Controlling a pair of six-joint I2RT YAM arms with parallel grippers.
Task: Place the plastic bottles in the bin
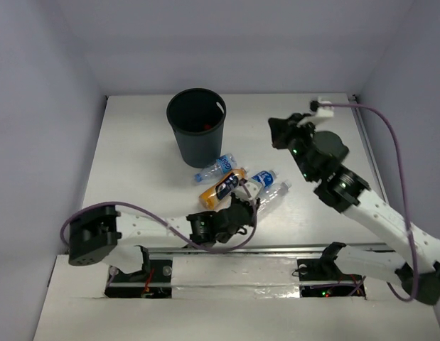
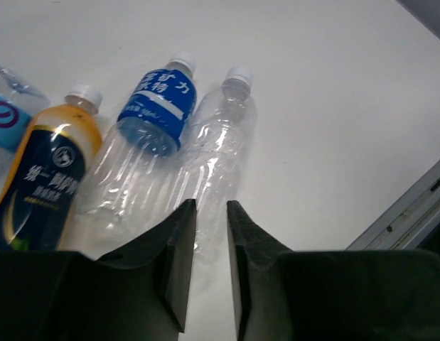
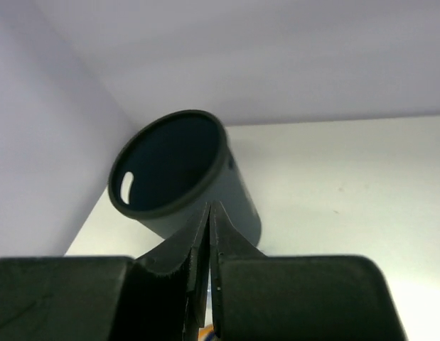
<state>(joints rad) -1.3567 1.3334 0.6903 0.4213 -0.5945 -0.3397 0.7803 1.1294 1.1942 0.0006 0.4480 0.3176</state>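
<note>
Left gripper (image 2: pixel 211 234) has its jaws drawn nearly together, only a thin slit between them, in the air above an unlabelled clear bottle (image 2: pixel 220 153) with a white cap. Just beside that one lies a bottle with a blue label (image 2: pixel 157 106) bearing white Chinese characters and a white band. Next comes an orange-filled bottle (image 2: pixel 45 177) whose dark navy label carries a round emblem and pale Chinese characters. A fourth bottle (image 2: pixel 6 114), cut off by the frame edge, shows a light blue label with a purple ring. All four lie on the white table (image 2: pixel 333 106), near the bin (image 1: pixel 198 149), which stands upright beyond them with something red inside. The left arm stretches low along the near edge. The right arm reaches diagonally up, and the right gripper (image 3: pixel 209 241) is closed on nothing, facing the bin
</note>
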